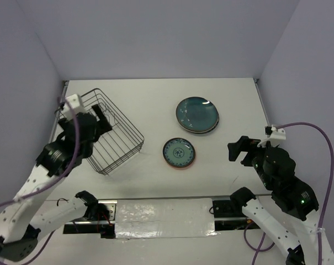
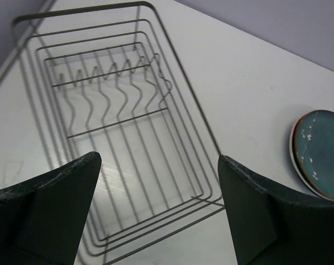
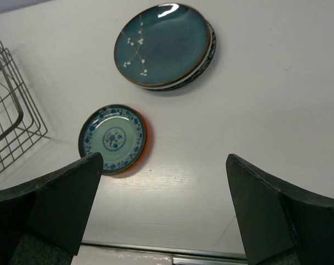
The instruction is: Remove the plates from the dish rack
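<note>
Dish rack: the dish rack [image 1: 112,132] stands on the left part of the worktop [image 1: 233,99], turned at an angle to its edges. In the left wrist view its row of wavy dividers [image 2: 109,83] lies at the far end.
Large plates: a dark teal plate [image 1: 197,114] with small white flowers lies on top of a stack, right of centre and toward the far side. Rims of other plates show under it.
Small plates: a teal-patterned plate [image 1: 179,152] lies nearer, close to the large stack but apart from it. An orange rim shows under it.
Left hand: the left hand [image 1: 104,117] hangs over the rack, fingers wide apart, holding nothing.
Right hand: the right hand [image 1: 239,150] is above the worktop, right of the small plates, also spread wide and holding nothing.
</note>
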### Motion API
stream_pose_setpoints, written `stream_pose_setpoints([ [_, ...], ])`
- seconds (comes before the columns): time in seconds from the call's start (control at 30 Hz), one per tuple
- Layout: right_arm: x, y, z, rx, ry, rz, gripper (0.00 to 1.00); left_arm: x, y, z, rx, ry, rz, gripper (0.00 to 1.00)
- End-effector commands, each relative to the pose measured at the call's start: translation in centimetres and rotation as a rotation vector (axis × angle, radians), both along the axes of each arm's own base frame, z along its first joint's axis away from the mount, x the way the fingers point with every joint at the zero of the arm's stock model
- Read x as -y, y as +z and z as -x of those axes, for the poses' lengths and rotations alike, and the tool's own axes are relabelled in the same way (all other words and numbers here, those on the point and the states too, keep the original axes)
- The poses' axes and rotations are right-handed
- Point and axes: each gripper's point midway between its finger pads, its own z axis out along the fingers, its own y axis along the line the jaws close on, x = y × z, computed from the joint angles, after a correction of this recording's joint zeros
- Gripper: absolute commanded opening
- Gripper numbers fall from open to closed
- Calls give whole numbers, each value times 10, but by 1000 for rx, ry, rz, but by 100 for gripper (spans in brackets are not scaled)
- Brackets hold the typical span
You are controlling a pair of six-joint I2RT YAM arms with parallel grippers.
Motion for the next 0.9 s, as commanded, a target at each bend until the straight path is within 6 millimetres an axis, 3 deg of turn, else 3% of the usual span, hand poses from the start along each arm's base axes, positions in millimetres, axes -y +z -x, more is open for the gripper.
stream_pose_setpoints([
  [0.0, 25, 39, 6, 107, -89, 12, 100, -46, -10, 43, -24, 87, -61, 100],
  [0.17, 48, 58, 18, 166, -170, 28, 100, -66, -29, 66, 30, 107, -54, 100],
  [0.27, 48, 60, 21, 192, -161, 11, 100, -66, -33, 72, 55, 86, -27, 100],
  [0.53, 45, 44, 20, 162, -144, 28, 100, -59, -38, 70, 44, 56, -19, 100],
  [0.87, 42, 43, 18, 159, -131, 35, 100, -53, -44, 65, 17, 27, -38, 99],
])
